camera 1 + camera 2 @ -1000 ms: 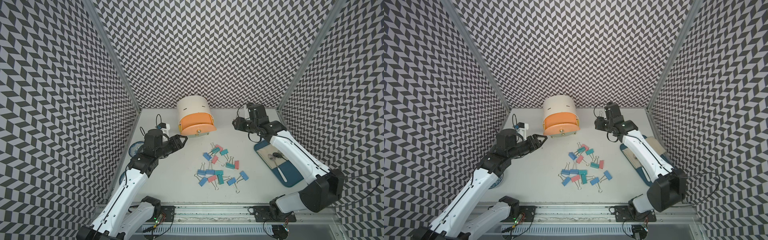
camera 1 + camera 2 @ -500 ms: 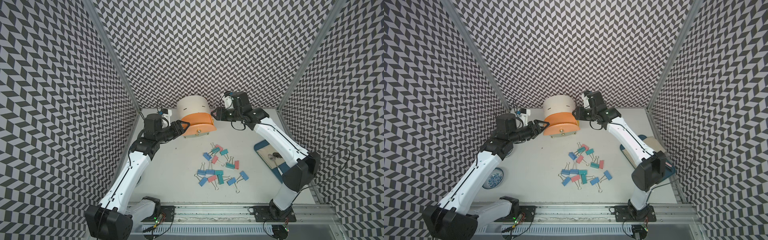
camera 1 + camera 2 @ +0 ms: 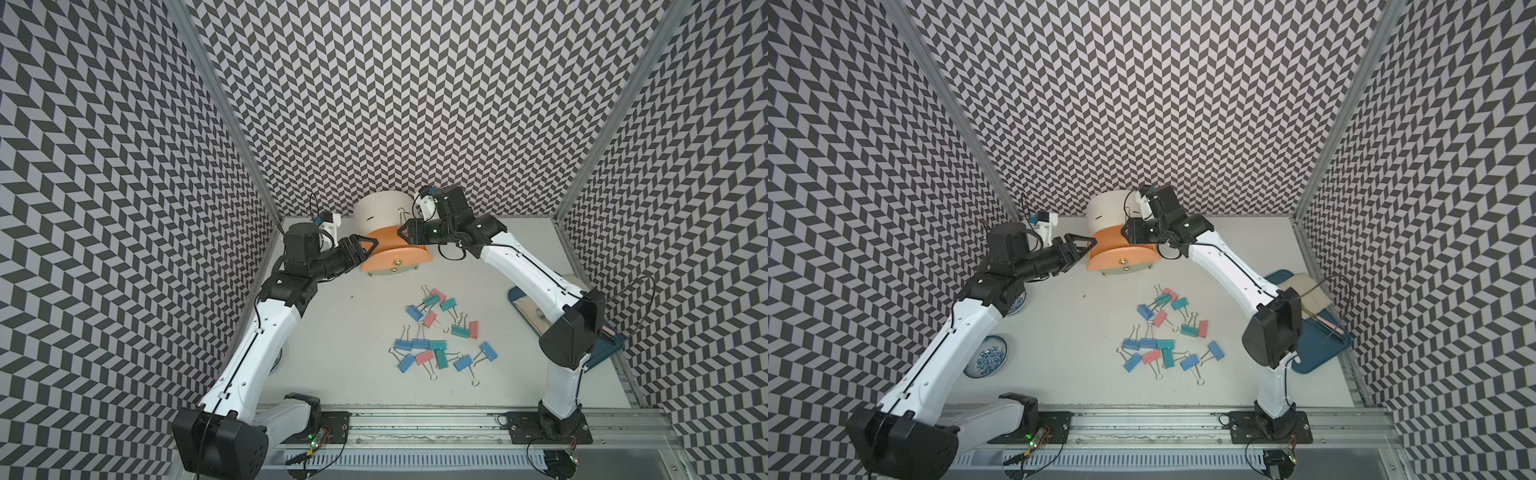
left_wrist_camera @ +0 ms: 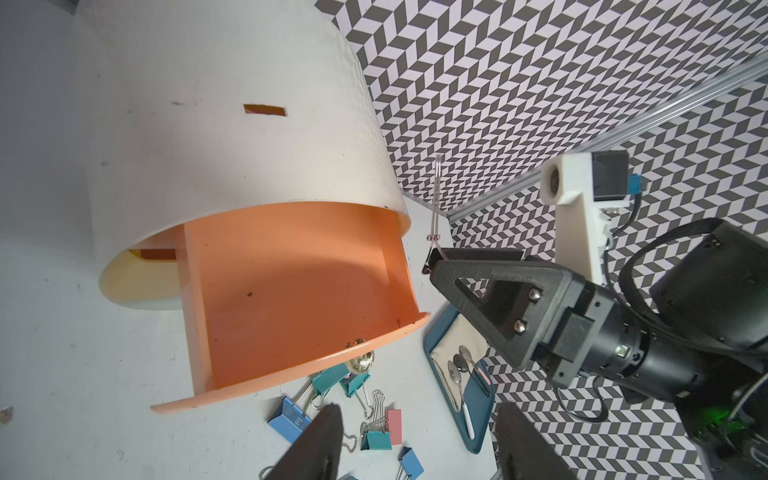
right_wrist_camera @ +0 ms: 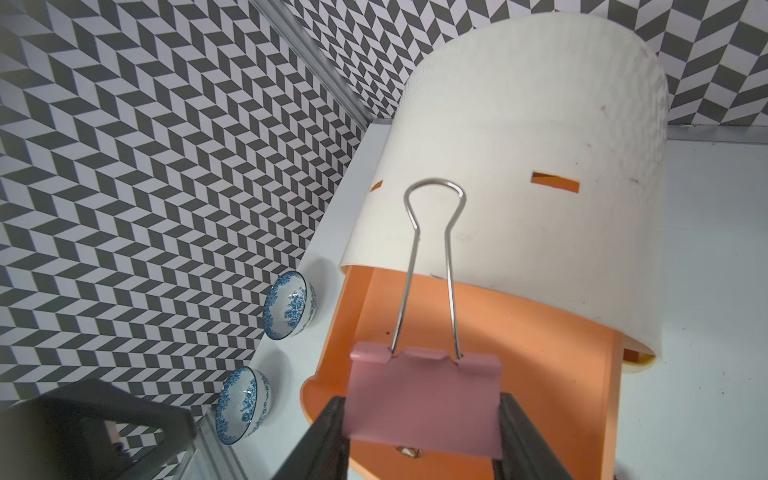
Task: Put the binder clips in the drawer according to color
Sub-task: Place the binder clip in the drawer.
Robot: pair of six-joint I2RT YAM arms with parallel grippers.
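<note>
Bowls [image 3: 986, 356] sit far left. Left gripper [image 3: 368, 248] hangs just beside the open peach drawer [image 3: 390, 259], jaws apart and empty. Right gripper [image 3: 402, 232] is clamped on a pink clip [image 5: 424, 399] at the drawer's right side. Other clips [image 3: 440, 336] lie loose on the table [image 3: 353, 332]. Tray [image 3: 1320, 357] sits far right.

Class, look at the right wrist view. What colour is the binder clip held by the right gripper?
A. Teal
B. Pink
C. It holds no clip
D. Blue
B: the right gripper is shut on a pink clip, wire handle pointing away, above the open peach drawer.
</note>
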